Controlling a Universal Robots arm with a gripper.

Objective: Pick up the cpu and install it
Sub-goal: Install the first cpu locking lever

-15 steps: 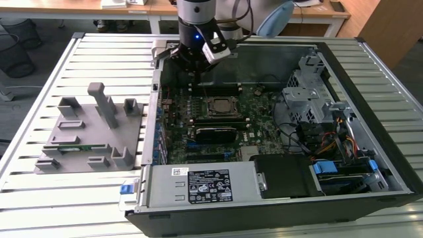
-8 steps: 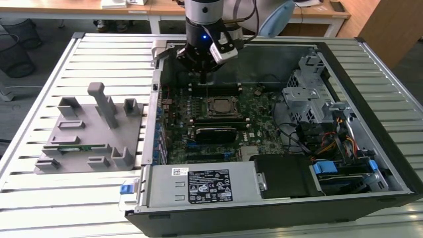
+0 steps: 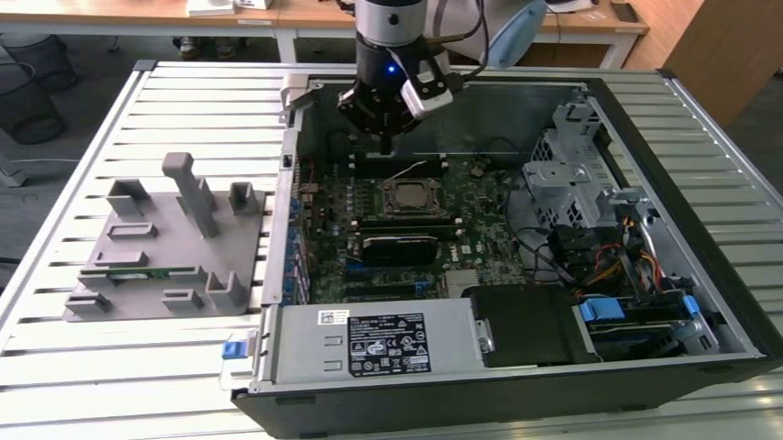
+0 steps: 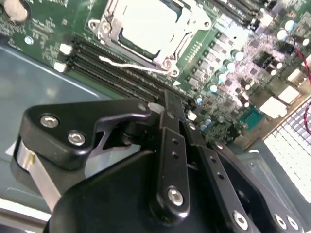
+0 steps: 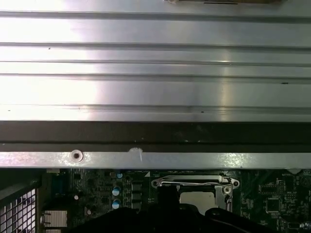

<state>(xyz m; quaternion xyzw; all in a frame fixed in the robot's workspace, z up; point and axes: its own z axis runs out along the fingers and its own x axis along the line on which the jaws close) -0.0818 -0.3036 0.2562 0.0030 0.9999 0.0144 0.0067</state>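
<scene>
Gripper (image 3: 385, 145) is hanging inside the open computer case (image 3: 514, 101), pointing straight down at the motherboard (image 3: 325, 220). In the second wrist view the fingers (image 4: 171, 145) are lying pressed together at the tip (image 4: 167, 97) with nothing between them, so I'm reading it as empty.

Directly under the tip: the black memory slots (image 4: 112, 73). Not touching, as far as the exterior view is showing.

Just past the slots from the tip: the socket frame (image 4: 104, 26). The cpu (image 4: 146, 24) is sitting inside it, pale top up, and it's showing in the first wrist view too (image 5: 197, 198). A thin white wire (image 4: 131, 66) is running across the slots between the tip and the frame. Could be the retention lever, could be a loose lead; the angle isn't letting me tell.

Judgement: the chip is looking placed, and the arm is standing clear of it. Whether it's lying fully flat in the frame I can't confirm from here, since glare is washing out its edges.

Doing this step well:
- keeping the arm's motion vertical near the socket, no sideways drag across the slots or that wire
- keeping the closed tip off the chip's top; any tilt there is risking the contacts underneath
- checking all four chip edges are sitting level within the frame

Well off to the side of the gripper, outside the case, a grey parts fixture (image 3: 159, 247) is sitting on the slatted table (image 3: 196, 101).
</scene>
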